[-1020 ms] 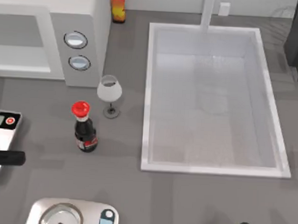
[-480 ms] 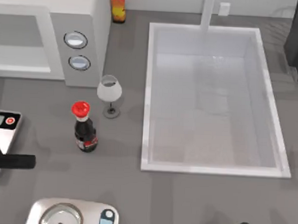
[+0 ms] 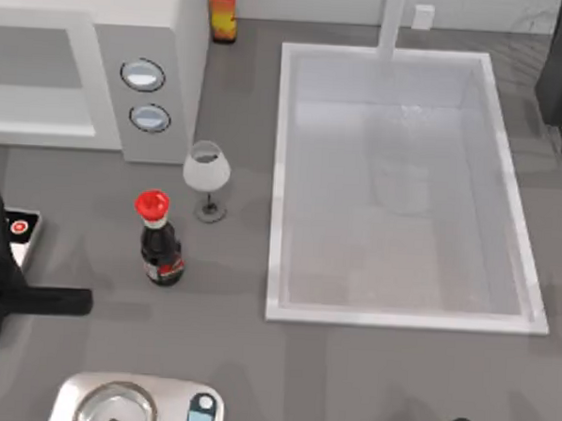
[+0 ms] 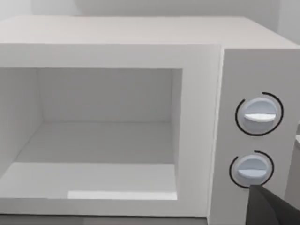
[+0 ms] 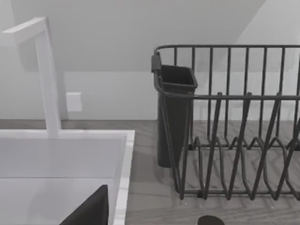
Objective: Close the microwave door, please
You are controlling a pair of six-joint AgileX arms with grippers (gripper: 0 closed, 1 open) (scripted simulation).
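The white microwave [image 3: 101, 45] stands at the table's far left, its cavity [image 4: 103, 136] open and bare. The microwave door is out of view. The grey control strip [image 3: 146, 95] with two round dials [image 4: 255, 140] sits to the right of the opening. My left gripper [image 3: 74, 301] reaches in from the left edge, in front of the microwave and level with a dark bottle. A dark fingertip [image 4: 274, 208] shows below the dials. A dark part of my right gripper [image 5: 89, 211] shows at the lower left of the right wrist view.
A wine glass [image 3: 207, 174] and a red-capped dark bottle [image 3: 160, 242] stand in front of the microwave's right end. A silver scale [image 3: 21, 227] lies under my left arm, another scale [image 3: 139, 403] at the front. The sink [image 3: 281, 173] fills the middle right; a dish rack [image 5: 234, 122] stands beyond it.
My left arm has come further into the top view, moving right along the table and covering more of the silver scale. Nothing else has moved.
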